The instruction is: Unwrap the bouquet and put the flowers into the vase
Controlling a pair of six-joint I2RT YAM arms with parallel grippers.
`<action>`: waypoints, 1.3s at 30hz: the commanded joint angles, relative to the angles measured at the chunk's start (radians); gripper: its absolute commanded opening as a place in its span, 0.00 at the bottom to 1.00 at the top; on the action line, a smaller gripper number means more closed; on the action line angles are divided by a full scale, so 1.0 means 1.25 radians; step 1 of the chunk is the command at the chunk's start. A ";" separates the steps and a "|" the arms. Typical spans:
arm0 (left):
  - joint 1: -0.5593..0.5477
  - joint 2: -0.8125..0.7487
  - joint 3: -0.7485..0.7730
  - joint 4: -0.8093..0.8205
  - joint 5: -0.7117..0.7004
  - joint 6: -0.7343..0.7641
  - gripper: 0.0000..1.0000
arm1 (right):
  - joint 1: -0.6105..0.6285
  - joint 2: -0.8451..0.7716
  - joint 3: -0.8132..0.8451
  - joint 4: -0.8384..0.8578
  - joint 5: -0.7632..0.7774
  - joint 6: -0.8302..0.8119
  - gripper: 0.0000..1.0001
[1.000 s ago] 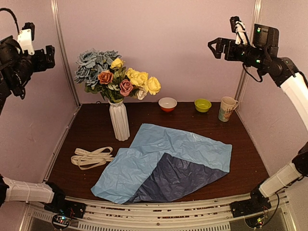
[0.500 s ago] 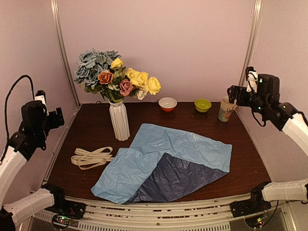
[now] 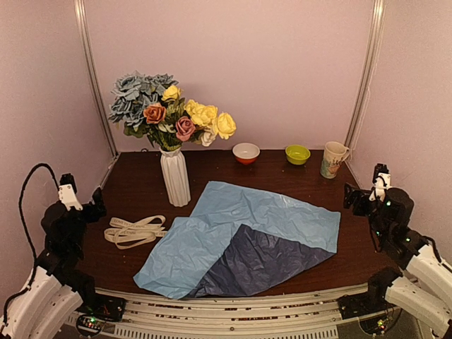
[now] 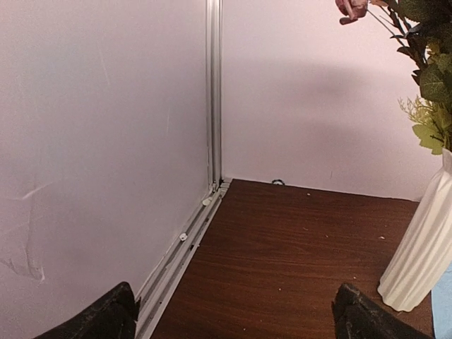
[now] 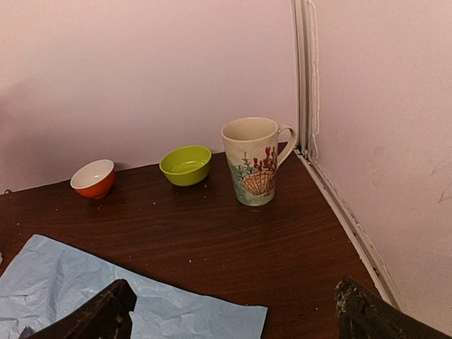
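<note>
The flowers [image 3: 171, 114] stand upright in the white ribbed vase [image 3: 175, 176] at the back left. The bouquet is apart: its two-tone blue paper [image 3: 244, 236] lies spread flat mid-table, and the cream ribbon [image 3: 134, 229] lies loose left of it. My left gripper [image 3: 85, 200] hangs low at the table's left edge, open and empty. In the left wrist view the gripper [image 4: 236, 321] faces bare tabletop, with the vase [image 4: 424, 247] and green leaves [image 4: 432, 78] at the right. My right gripper [image 3: 364, 195] is low at the right edge, open and empty [image 5: 233, 314], over the paper's corner [image 5: 106, 296].
A cream shell-patterned mug [image 5: 254, 161], a green bowl [image 5: 186, 164] and an orange bowl [image 5: 93, 178] line the back wall on the right. Pink walls with metal rails [image 4: 213, 92] close in the table's left, back and right sides.
Both arms have come down from high at the side walls to low near the table's front corners. Both grippers stay open. Flowers, vase, paper and ribbon have not moved.
</note>
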 commanded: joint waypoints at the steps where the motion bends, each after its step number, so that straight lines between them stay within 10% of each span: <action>1: 0.006 -0.019 -0.080 0.181 0.021 0.080 0.98 | -0.001 -0.055 -0.073 0.050 0.055 0.017 1.00; 12: 0.006 0.373 -0.217 0.724 0.006 0.115 0.99 | -0.002 -0.049 -0.223 0.264 0.140 -0.060 1.00; 28: 0.157 1.012 -0.106 1.237 0.196 0.096 0.96 | -0.095 0.683 -0.115 0.901 -0.050 -0.170 1.00; 39: 0.146 1.016 0.014 1.045 0.251 0.134 0.98 | -0.180 0.836 -0.078 0.986 -0.085 -0.107 1.00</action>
